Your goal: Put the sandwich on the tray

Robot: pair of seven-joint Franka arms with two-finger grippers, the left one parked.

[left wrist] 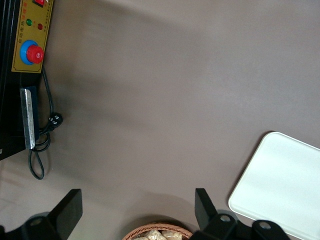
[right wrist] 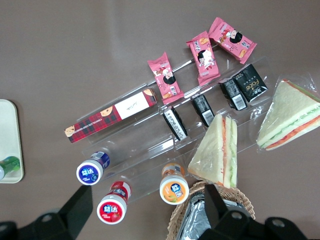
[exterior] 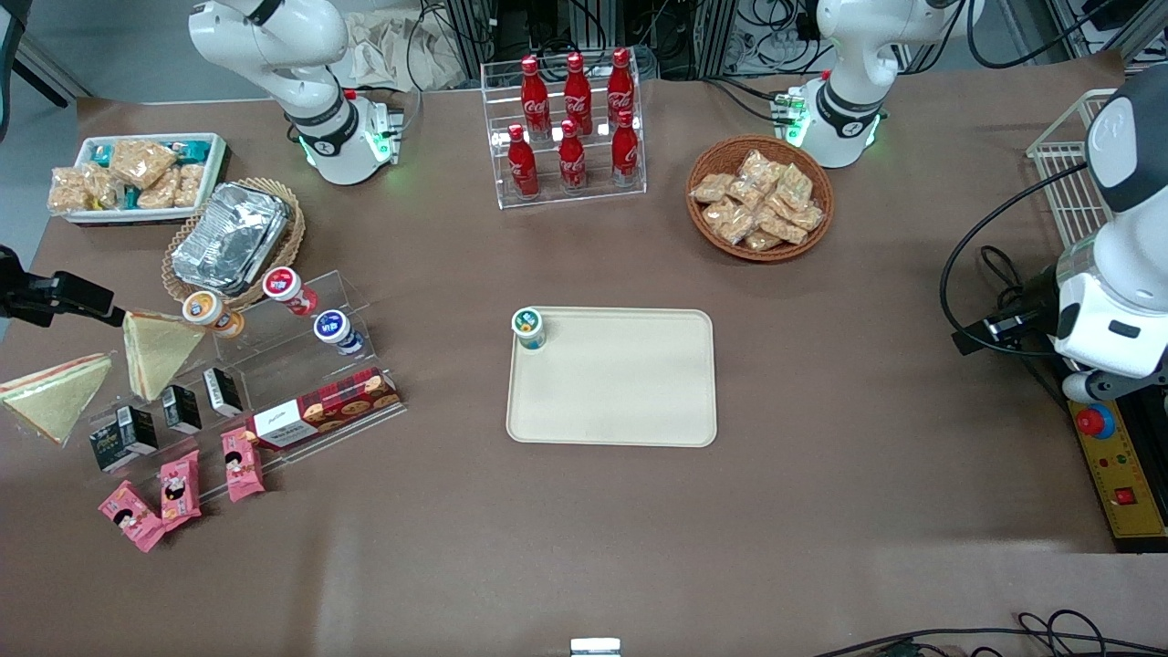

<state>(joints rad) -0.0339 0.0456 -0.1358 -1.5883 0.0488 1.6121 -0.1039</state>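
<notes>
The sandwich (exterior: pixel 55 394), a clear-wrapped wedge with a red-orange and green stripe along its edge, lies on the table at the working arm's end; it also shows in the right wrist view (right wrist: pixel 292 117). A plainer pale-yellow wedge (exterior: pixel 157 349) leans on the acrylic rack beside it. The cream tray (exterior: pixel 620 392) lies mid-table with a small green-lidded cup (exterior: pixel 528 327) on its corner; its edge shows in the right wrist view (right wrist: pixel 9 140). My right gripper (exterior: pixel 96 308) hangs open and empty, high over the rack and basket, a little farther from the front camera than the sandwich; its fingers (right wrist: pixel 80 205) are spread wide.
An acrylic rack (exterior: pixel 274 383) holds yogurt bottles, black cartons, a cookie box and pink snack packets. A wicker basket of foil containers (exterior: pixel 233 239) and a white snack bin (exterior: pixel 137 178) stand nearby. A cola rack (exterior: pixel 570 128) and a snack basket (exterior: pixel 759 196) stand farther back.
</notes>
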